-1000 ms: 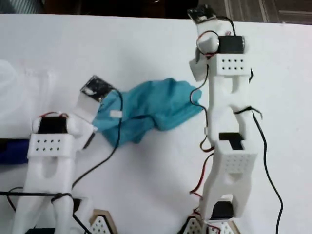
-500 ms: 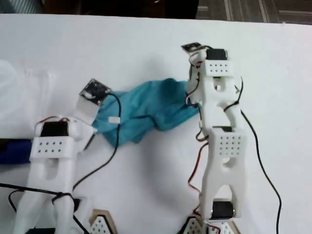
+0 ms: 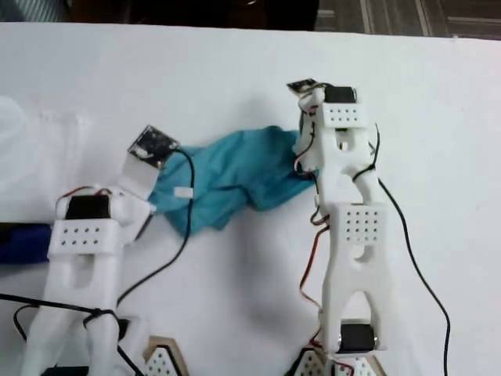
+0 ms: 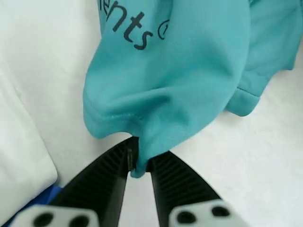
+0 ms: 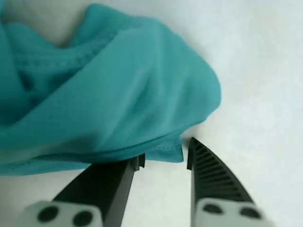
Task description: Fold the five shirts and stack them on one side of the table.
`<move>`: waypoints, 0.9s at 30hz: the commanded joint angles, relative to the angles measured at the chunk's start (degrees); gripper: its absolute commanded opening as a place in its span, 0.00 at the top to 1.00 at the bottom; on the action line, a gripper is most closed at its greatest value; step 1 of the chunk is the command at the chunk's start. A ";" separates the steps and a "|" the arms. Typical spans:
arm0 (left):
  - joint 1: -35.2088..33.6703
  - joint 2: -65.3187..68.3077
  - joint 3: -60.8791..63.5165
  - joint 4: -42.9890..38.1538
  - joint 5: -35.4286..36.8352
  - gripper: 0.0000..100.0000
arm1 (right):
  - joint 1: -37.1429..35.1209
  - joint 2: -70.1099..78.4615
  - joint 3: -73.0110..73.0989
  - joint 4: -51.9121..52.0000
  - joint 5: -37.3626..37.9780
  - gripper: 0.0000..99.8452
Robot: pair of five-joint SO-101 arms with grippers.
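A teal shirt [image 3: 235, 176] lies crumpled in a loose, unfolded heap near the middle of the white table [image 3: 196, 70]. At the shirt's end nearer the left arm [image 3: 78, 243], the left pincer [image 4: 139, 163] is pressed together on a fold of the teal fabric, pinching the stitched hem between its black ribbed fingers [image 4: 109, 170]. The cloth bulges out just beyond the tips, and dark lettering [image 4: 132, 23] runs across the shirt farther from the pinch. At the shirt's opposite end, the right pincer [image 5: 163, 158] is spread, its two tips apart with a corner of the shirt's hem lying in the gap between them; whether either tip touches the cloth cannot be told. Seen from above, the right arm [image 3: 348, 168] stands over that end of the shirt and hides its edge, while the left arm's wrist camera [image 3: 153, 149] sits over the other end. A black cable [image 3: 190, 204] from the left arm crosses over the shirt on that side. Beside the shirt, beyond the left pincer, white fabric [image 4: 19, 142] lies on the table, and a dark blue item [image 3: 19, 243] rests just past it, next to the left arm; what it is cannot be told. The shirt's body shows several rumpled folds and overlapping layers, thickest toward the right arm's end.
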 commanded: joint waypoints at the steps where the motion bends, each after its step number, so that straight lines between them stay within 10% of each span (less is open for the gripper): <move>1: -0.26 -1.41 -0.22 -0.88 -0.18 0.97 | -0.04 -0.04 -1.41 0.92 0.53 0.88; 13: -0.26 -1.49 -0.66 -0.35 -0.09 0.97 | 5.93 -4.97 -9.14 1.36 0.09 0.98; 27: 10.02 -1.41 -32.57 21.27 5.54 0.97 | 10.86 -51.56 11.87 1.27 0.62 0.98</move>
